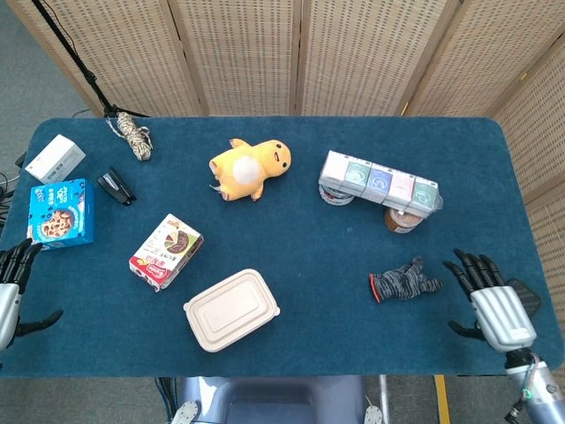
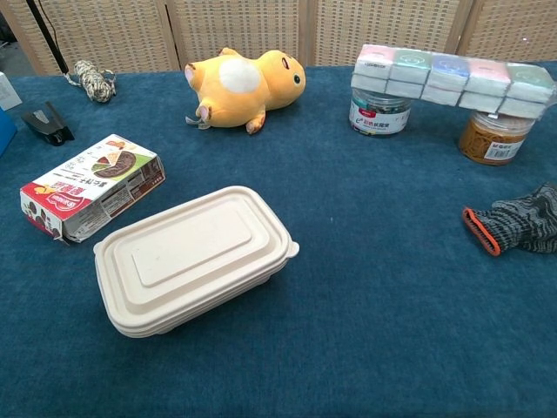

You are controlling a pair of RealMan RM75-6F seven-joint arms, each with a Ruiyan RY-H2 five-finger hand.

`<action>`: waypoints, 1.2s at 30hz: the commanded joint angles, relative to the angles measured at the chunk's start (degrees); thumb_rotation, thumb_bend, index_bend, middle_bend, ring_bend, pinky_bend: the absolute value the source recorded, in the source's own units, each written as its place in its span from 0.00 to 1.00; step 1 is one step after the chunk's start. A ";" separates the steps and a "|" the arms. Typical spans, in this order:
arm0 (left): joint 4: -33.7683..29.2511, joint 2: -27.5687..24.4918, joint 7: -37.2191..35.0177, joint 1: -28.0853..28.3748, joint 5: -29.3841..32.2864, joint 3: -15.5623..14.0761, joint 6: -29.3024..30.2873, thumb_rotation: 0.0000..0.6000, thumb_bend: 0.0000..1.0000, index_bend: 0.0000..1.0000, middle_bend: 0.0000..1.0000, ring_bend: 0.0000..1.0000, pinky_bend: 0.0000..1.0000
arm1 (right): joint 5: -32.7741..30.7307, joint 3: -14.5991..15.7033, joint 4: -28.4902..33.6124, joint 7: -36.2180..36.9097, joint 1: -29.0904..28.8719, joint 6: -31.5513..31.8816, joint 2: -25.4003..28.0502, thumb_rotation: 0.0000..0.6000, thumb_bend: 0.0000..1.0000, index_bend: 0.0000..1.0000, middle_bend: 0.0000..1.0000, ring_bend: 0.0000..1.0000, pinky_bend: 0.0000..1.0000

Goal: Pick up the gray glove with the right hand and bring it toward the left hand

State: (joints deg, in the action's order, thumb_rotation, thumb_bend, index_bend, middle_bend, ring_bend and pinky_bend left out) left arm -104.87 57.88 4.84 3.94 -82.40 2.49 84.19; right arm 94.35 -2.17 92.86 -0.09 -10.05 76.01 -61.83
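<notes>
Reach step: my right robot hand [image 1: 491, 299] spread, empty, just at 3 o'clock of gray glove [image 1: 404, 283]. Next: slide over, close fingers on it.

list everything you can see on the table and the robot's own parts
table: 1, blue cloth top
glove: 1, gray with orange cuff, front right, lying flat
food container: 1, beige, lidded, front centre
snack box: 1, red and white, left of centre
cookie box: 1, blue, left edge
white box: 1, far left
stapler: 1, black, far left
rope: 1 bundle, beige, back left
plush toy: 1, yellow, back centre
tissue pack: 1 row, pastel, resting across two jars
jars: 2, right of centre
black object: 1, right edge, mostly hidden behind the right robot hand
left robot hand: at left edge, fingers apart, holds nothing
right robot hand: right of the glove, fingers apart, not touching it
</notes>
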 commanded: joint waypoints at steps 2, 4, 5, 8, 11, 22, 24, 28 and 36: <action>-0.13 0.14 0.48 0.34 0.79 0.41 -0.44 1.00 0.00 0.00 0.00 0.00 0.00 | 0.40 -0.71 -0.92 -2.13 -7.61 -9.81 -4.11 1.00 0.00 0.11 0.00 0.00 0.00; -0.20 0.13 0.46 0.37 0.97 0.46 -0.51 1.00 0.00 0.00 0.00 0.00 0.00 | -0.74 -1.04 -1.52 -1.93 -10.01 -13.50 -5.76 1.00 0.01 0.11 0.00 0.00 0.01; -0.22 0.08 0.38 0.37 1.03 0.46 -0.53 1.00 0.00 0.00 0.00 0.00 0.00 | -1.53 -1.13 -1.52 -1.34 -10.95 -15.22 -6.23 1.00 0.03 0.11 0.00 0.00 0.01; -0.24 -0.10 0.00 0.21 1.04 0.48 -0.27 1.00 0.00 0.00 0.00 0.00 0.00 | -2.99 -1.36 -2.58 -0.63 -13.57 -19.17 -7.51 1.00 0.04 0.10 0.00 0.00 0.01; -0.17 -0.32 -0.61 0.05 0.89 0.51 0.06 1.00 0.00 0.00 0.00 0.00 0.00 | -4.05 -1.47 -3.27 -1.45 -15.19 -21.22 -8.56 1.00 0.04 0.10 0.00 0.00 0.01; -0.17 -0.50 -1.14 0.01 0.62 0.18 -0.22 1.00 0.00 0.00 0.00 0.00 0.00 | -7.22 -0.90 -7.18 -2.08 -18.81 -25.89 -10.72 1.00 0.07 0.17 0.10 0.02 0.03; -0.17 -0.39 -0.90 0.09 0.74 0.15 -0.43 1.00 0.00 0.00 0.00 0.00 0.00 | -7.30 -0.58 -8.09 -2.40 -19.15 -26.08 -10.95 1.00 0.08 0.17 0.10 0.03 0.05; -0.36 -0.15 -0.03 0.30 0.78 -0.04 -0.90 1.00 0.00 0.00 0.00 0.00 0.00 | -7.95 -0.37 -9.45 -2.65 -19.65 -26.23 -11.68 1.00 0.10 0.20 0.12 0.05 0.09; -0.50 0.01 0.18 0.20 1.11 -0.03 -0.80 1.00 0.00 0.00 0.00 0.00 0.00 | -8.75 -0.08 -13.44 -4.72 -20.17 -25.29 -13.09 1.00 0.19 0.26 0.19 0.13 0.20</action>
State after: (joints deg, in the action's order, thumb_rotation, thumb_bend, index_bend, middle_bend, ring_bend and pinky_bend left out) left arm -105.37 57.89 5.02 4.14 -81.29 2.47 83.40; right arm 85.80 -2.34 79.65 -4.71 -30.12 50.70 -74.77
